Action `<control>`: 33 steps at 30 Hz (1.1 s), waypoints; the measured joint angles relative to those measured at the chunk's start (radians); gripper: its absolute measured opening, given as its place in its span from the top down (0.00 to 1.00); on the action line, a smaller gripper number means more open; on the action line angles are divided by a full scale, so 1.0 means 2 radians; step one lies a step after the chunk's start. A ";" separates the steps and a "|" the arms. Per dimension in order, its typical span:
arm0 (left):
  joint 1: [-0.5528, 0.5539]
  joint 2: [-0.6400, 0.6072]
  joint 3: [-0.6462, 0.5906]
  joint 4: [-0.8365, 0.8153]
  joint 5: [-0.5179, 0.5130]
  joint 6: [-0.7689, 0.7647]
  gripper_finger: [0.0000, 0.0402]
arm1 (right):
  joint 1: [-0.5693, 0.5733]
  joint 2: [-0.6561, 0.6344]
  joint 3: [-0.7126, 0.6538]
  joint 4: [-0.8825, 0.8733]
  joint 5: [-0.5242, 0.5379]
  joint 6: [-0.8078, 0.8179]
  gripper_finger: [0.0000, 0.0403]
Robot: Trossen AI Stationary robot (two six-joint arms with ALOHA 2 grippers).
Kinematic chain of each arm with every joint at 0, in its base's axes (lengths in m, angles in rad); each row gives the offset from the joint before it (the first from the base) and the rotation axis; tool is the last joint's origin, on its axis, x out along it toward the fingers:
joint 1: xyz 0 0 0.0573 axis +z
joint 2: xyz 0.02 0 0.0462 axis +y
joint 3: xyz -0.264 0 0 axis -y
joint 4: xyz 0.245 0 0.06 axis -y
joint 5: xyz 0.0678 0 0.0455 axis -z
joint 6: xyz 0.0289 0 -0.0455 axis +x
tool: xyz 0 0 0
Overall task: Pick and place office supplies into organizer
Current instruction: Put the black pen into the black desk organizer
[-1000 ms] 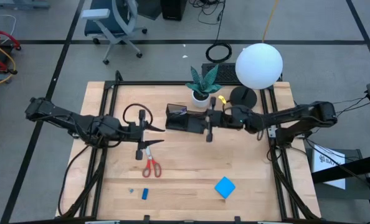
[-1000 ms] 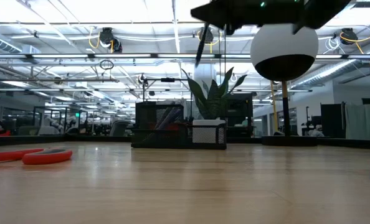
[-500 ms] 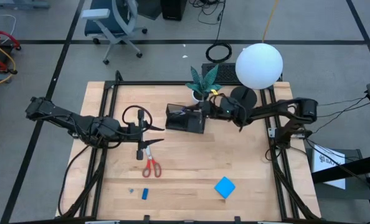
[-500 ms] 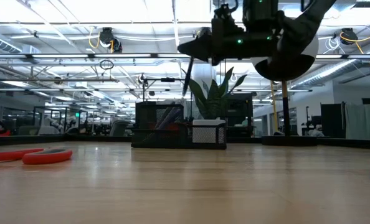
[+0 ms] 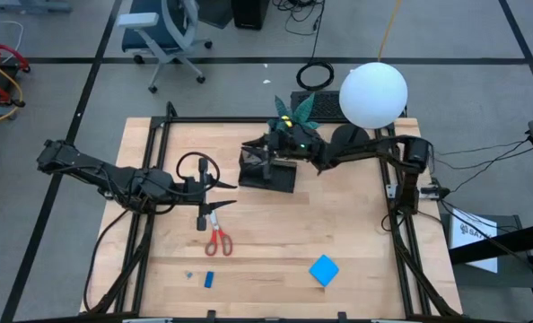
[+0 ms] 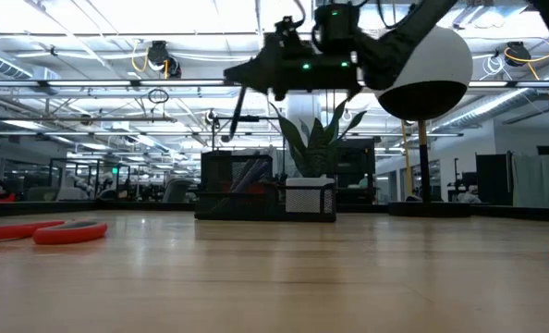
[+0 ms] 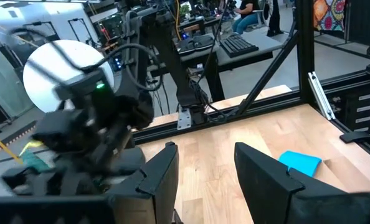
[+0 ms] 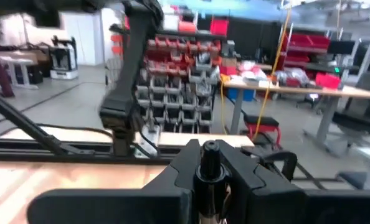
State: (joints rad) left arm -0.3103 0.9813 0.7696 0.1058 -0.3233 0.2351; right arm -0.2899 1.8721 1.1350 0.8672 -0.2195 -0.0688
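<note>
A dark pen (image 6: 230, 116) hangs in the air above the black organizer (image 6: 237, 185), its long axis tilted off vertical, the upper end toward the right gripper (image 6: 256, 72) and the lower tip slanting down and away from it, well clear of the tray's top edge. The right gripper's fingers are clenched on the pen's upper end; the right wrist view shows the pen's round butt (image 8: 208, 152) end-on, pinched between the two dark fingers (image 8: 172, 180). The low view gives the pen's tilt and height, which the high view does not; looking straight down, the high view shows only the right gripper (image 5: 268, 148) sitting over the organizer (image 5: 266, 170), the pen lost against the dark tray. Just beside the organizer stands a white plant pot (image 6: 310, 196). Nearer the table's front, the red-handled scissors (image 5: 214, 231) lie flat with the handles toward the front edge and the blades pointing back toward the left gripper (image 5: 214, 194), which hovers near them with its fingers parted and grasping nothing. The left wrist view confirms the gap between those fingers (image 7: 163, 174) and shows the bright blue square pad (image 7: 300, 163) on the wood. The high view also shows the small blue eraser-like piece (image 5: 209, 279) near the front edge, well apart from the pad (image 5: 324, 270).
</note>
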 joint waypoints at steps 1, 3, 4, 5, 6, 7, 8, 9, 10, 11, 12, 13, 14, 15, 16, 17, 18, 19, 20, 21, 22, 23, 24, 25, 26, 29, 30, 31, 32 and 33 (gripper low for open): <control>0.000 0.000 0.000 0.000 0.000 0.000 0.59 | -0.001 0.008 0.013 -0.015 0.000 -0.004 0.93; 0.000 0.000 0.000 -0.001 0.000 -0.001 0.59 | -0.003 0.024 0.035 -0.047 0.001 -0.011 0.93; 0.000 0.000 0.000 -0.001 0.000 -0.001 0.59 | -0.002 0.031 0.043 -0.061 0.002 -0.011 0.93; 0.000 0.000 0.000 -0.003 0.000 -0.001 0.59 | -0.002 0.037 0.049 -0.066 0.003 -0.013 0.93; 0.000 0.000 0.000 -0.003 0.000 -0.001 0.59 | -0.003 0.043 0.053 -0.070 0.003 -0.014 0.93; 0.000 0.000 0.000 -0.003 0.000 -0.001 0.59 | -0.003 0.049 0.055 -0.070 0.003 -0.017 0.93; 0.000 0.000 0.000 -0.003 0.000 -0.002 0.59 | -0.004 0.053 0.057 -0.069 0.003 -0.017 0.93; 0.000 0.000 0.000 -0.003 0.000 -0.002 0.59 | -0.006 0.057 0.057 -0.070 0.004 -0.018 0.93; 0.000 0.000 0.000 -0.003 0.000 -0.002 0.59 | -0.008 0.060 0.057 -0.075 0.006 -0.018 0.93; 0.000 0.000 0.000 -0.003 0.000 -0.002 0.59 | -0.010 0.064 0.057 -0.075 0.010 -0.019 0.93; 0.000 0.000 0.000 -0.003 0.000 -0.002 0.59 | -0.012 0.069 0.057 -0.077 0.018 -0.020 0.93; 0.000 0.000 0.000 -0.003 0.000 -0.002 0.59 | -0.014 0.074 0.057 -0.080 0.019 -0.021 0.93; 0.000 0.000 0.000 -0.003 0.000 -0.002 0.59 | -0.016 0.080 0.057 -0.080 0.018 -0.022 0.93; 0.000 0.000 0.000 -0.003 0.001 -0.002 0.59 | -0.019 0.086 0.057 -0.080 0.018 -0.022 0.93; 0.000 0.000 0.000 -0.003 0.001 -0.002 0.59 | -0.021 0.092 0.057 -0.078 0.018 -0.022 0.93; 0.000 0.000 0.000 -0.003 0.001 -0.002 0.59 | -0.023 0.098 0.057 -0.077 0.018 -0.022 0.93; 0.000 0.000 0.000 -0.003 0.001 -0.002 0.59 | -0.025 0.104 0.057 -0.077 0.018 -0.022 0.93; 0.000 0.000 0.000 -0.003 0.001 -0.002 0.59 | -0.026 0.110 0.057 -0.072 0.018 -0.021 0.93; 0.000 0.000 0.000 -0.003 0.001 -0.002 0.59 | -0.029 0.115 0.057 -0.067 0.015 -0.016 0.93; 0.000 0.000 0.000 -0.004 0.001 -0.002 0.59 | -0.029 0.119 0.057 -0.064 0.016 -0.014 0.93; 0.000 0.000 0.000 -0.003 0.001 -0.002 0.59 | -0.029 0.121 0.057 -0.062 0.016 -0.013 0.93; 0.000 0.000 0.000 -0.003 0.002 -0.002 0.59 | -0.029 0.122 0.057 -0.061 0.017 -0.013 0.91; 0.000 0.000 0.000 -0.004 0.002 -0.002 0.59 | -0.029 0.124 0.058 -0.062 0.020 -0.013 0.88; 0.000 0.000 0.000 -0.004 0.002 -0.002 0.59 | -0.030 0.125 0.057 -0.067 0.020 -0.013 0.84; 0.000 0.000 0.000 -0.004 0.002 -0.002 0.59 | -0.030 0.125 0.056 -0.065 0.019 -0.013 0.80; 0.000 0.000 0.000 -0.007 0.002 -0.002 0.59 | -0.030 0.119 0.056 -0.059 0.020 -0.013 0.70; 0.000 0.000 0.000 -0.008 0.002 -0.002 0.59 | -0.030 0.115 0.056 -0.059 0.020 -0.013 0.68; 0.000 0.000 0.000 -0.008 0.002 -0.002 0.59 | -0.029 0.110 0.056 -0.057 0.020 -0.015 0.65; 0.000 0.000 0.000 -0.008 0.002 -0.002 0.59 | -0.028 0.103 0.056 -0.057 0.020 -0.015 0.64; 0.000 0.000 0.000 -0.008 0.002 -0.002 0.59 | -0.028 0.095 0.056 -0.058 0.020 -0.015 0.62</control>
State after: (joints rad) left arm -0.3103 0.9817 0.7696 0.0902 -0.3202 0.2314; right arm -0.3458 2.0622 1.2469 0.7513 -0.1802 -0.0994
